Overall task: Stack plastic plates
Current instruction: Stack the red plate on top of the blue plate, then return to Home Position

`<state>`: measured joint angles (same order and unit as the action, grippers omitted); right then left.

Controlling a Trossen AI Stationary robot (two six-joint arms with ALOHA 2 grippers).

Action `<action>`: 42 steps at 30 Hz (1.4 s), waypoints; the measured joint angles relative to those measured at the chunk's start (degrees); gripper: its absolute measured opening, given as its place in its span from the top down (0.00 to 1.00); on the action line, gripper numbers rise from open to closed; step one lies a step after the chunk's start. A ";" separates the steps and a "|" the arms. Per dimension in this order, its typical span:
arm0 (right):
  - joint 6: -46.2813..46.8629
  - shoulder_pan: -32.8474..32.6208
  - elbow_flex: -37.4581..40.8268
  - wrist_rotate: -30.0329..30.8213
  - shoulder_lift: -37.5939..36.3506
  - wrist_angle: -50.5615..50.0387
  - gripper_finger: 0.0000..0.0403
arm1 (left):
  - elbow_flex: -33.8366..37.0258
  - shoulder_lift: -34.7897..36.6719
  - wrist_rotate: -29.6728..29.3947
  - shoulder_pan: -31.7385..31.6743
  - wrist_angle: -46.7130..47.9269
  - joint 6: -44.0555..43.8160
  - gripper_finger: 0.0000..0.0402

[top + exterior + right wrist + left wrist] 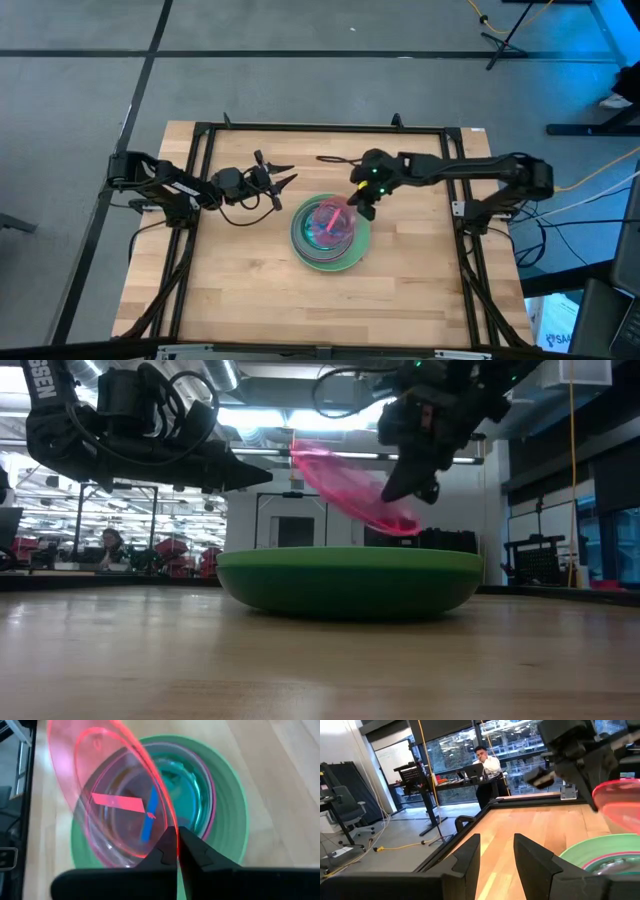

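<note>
A stack of plates sits in the middle of the table, its large green plate at the bottom, with magenta and teal plates nested inside. My right gripper hangs above the stack's far right side, shut on a small translucent red-pink plate that tilts over the stack. My left gripper hovers to the left of the stack, above the table, open and touching nothing. My right gripper pinches the red-pink plate's rim between its two fingers, one on each face of the rim. The fingers come slanting down from the table's far right. The plate is lifted clear, tilted steeply above the stack.
A black metal frame runs round the table's edges. Bare wood lies near and left of the stack. A person stands at a desk in the room beyond the table.
</note>
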<state>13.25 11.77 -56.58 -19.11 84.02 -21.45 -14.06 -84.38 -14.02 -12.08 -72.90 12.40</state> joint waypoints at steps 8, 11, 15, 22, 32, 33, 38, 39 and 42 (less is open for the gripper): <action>0.02 0.04 0.00 0.02 6.68 5.50 1.00 | 0.00 0.00 0.00 0.00 0.15 0.04 0.72; 0.33 0.11 0.00 -1.45 8.09 5.57 1.00 | 0.00 0.02 0.00 0.00 0.22 0.07 0.72; 0.42 0.11 0.02 -3.36 8.49 6.09 0.94 | 0.00 0.02 0.00 0.00 0.34 0.22 0.72; -1.86 0.24 0.02 -4.05 8.48 5.52 0.69 | 0.00 0.01 -0.01 0.00 0.42 0.22 0.72; -13.46 0.69 0.09 4.59 0.54 -0.28 0.60 | 0.00 0.05 -0.20 0.17 0.43 -0.36 0.72; -14.50 1.09 0.15 4.67 -0.51 -0.14 0.60 | 0.00 0.36 0.12 0.15 0.63 -0.81 0.72; -16.35 4.25 5.74 5.09 -5.42 7.28 0.60 | 0.00 3.58 3.46 0.12 3.68 -2.42 0.72; -16.37 5.03 7.43 5.09 -6.33 9.20 0.60 | 0.00 5.02 3.98 0.11 5.21 -2.79 0.72; -16.39 7.48 12.62 5.10 -9.63 15.30 0.60 | 0.00 9.92 5.16 -0.31 11.15 -3.27 0.72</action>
<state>-3.14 19.25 -43.96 -14.01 74.39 -6.15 -14.06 -74.45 -8.86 -12.39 -61.75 9.14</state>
